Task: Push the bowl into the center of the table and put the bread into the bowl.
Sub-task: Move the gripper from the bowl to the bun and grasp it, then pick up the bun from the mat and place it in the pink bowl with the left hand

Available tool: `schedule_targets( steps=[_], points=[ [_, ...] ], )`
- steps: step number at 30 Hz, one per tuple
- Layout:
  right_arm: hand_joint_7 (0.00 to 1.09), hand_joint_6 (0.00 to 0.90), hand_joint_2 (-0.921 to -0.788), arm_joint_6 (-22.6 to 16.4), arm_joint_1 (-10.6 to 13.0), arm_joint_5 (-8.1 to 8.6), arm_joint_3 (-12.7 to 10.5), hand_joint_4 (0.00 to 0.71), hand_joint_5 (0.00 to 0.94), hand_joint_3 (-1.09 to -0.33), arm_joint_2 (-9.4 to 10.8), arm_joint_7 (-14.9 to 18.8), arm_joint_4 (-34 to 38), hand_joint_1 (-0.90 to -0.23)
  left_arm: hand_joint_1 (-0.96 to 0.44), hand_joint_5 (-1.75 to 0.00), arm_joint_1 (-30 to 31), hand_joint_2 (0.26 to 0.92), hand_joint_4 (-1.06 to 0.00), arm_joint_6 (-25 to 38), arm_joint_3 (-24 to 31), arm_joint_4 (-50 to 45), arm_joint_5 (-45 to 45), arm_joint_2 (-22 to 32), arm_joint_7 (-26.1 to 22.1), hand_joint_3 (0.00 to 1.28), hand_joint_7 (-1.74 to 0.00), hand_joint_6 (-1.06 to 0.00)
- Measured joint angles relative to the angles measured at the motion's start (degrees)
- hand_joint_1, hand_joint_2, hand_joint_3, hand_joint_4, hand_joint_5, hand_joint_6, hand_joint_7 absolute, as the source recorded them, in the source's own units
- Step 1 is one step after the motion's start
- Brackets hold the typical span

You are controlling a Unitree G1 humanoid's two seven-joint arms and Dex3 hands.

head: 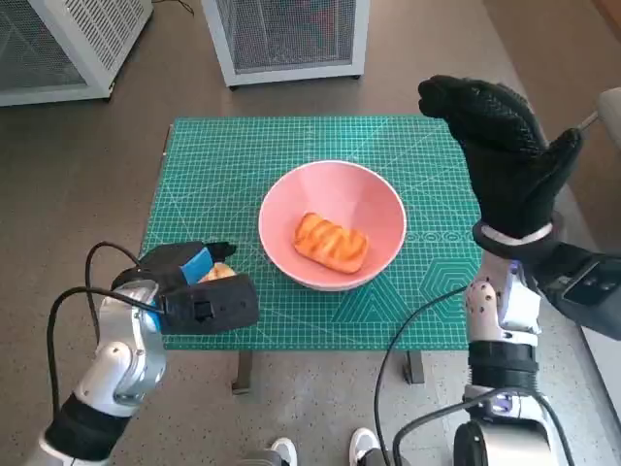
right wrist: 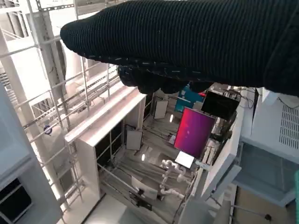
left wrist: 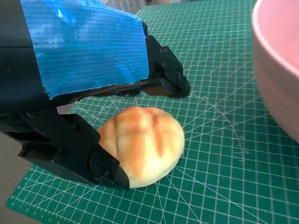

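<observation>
A pink bowl point(head: 281, 194) stands in the middle of the green cutting mat point(head: 213, 165), with a glazed bread point(head: 331, 242) lying in it. A second, round bread roll point(head: 218, 273) lies on the mat near the front left corner. My left hand point(head: 189, 282) is around this roll point(left wrist: 140, 144). The thumb point(left wrist: 79, 154) touches its near side. The fingers point(left wrist: 163, 81) rest on the mat beyond it with a gap showing. The bowl's wall point(left wrist: 280, 70) is close by. My right hand point(head: 505, 155) is raised above the table's right edge, fingers held together and holding nothing; in its wrist view the glove point(right wrist: 187, 42) points at the ceiling.
Two white mesh cabinets point(head: 286, 39) point(head: 58, 44) stand on the floor beyond the table. Cables hang by both forearms. A person's white shoes point(head: 283, 451) show at the front edge below the table.
</observation>
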Motion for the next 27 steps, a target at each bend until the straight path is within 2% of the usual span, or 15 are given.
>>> schedule_targets(
  steps=[2,4,8,11,20,27],
  points=[
    [0.58,0.028,-0.921,0.0,0.0,-0.02,0.0,0.248,0.001,-0.602,0.0,0.0,0.0,-0.607,0.12,-1.26,-0.1,0.838,-0.69,-0.7,0.0,0.6,0.0,0.1,0.7,0.2,-0.9,-0.62],
    [0.59,0.028,-0.921,0.0,0.0,-0.02,0.0,0.248,0.001,-0.602,0.0,0.0,0.0,-0.607,0.06,-1.27,-0.1,0.795,-0.7,-1.7,0.0,0.8,0.0,0.2,1.4,0.28,-0.98,-0.65],
    [0.59,0.026,-0.921,-0.1,0.0,-0.03,0.0,0.249,0.001,-0.602,0.0,0.0,-0.1,-0.607,0.02,-1.2,-0.1,0.714,-0.72,-3.9,0.4,0.7,-0.3,0.8,2.1,0.42,-1.15,-0.65],
    [0.59,0.026,-0.921,-0.1,0.0,-0.03,0.0,0.249,0.001,-0.603,0.0,0.0,-0.1,-0.607,0.01,-1.17,0.1,0.7,-0.73,-5.4,1.2,0.0,-0.9,1.3,2.3,0.44,-1.2,-0.65],
    [0.59,0.024,-0.921,-0.2,0.0,-0.01,0.0,0.25,0.001,-0.602,0.0,0.0,0.0,-0.606,0.0,-1.02,0.6,0.845,-0.78,-8.5,5.9,-4.7,-3.8,2.1,3.1,0.14,-1.18,-0.68],
    [0.59,0.023,-0.921,-0.3,0.0,0.02,0.0,0.25,0.001,-0.601,0.0,0.0,0.1,-0.605,0.0,-0.97,0.6,0.87,-0.8,-8.8,9.7,-9.6,-6.7,2.2,3.0,0.08,-1.17,-0.7]
  ],
)
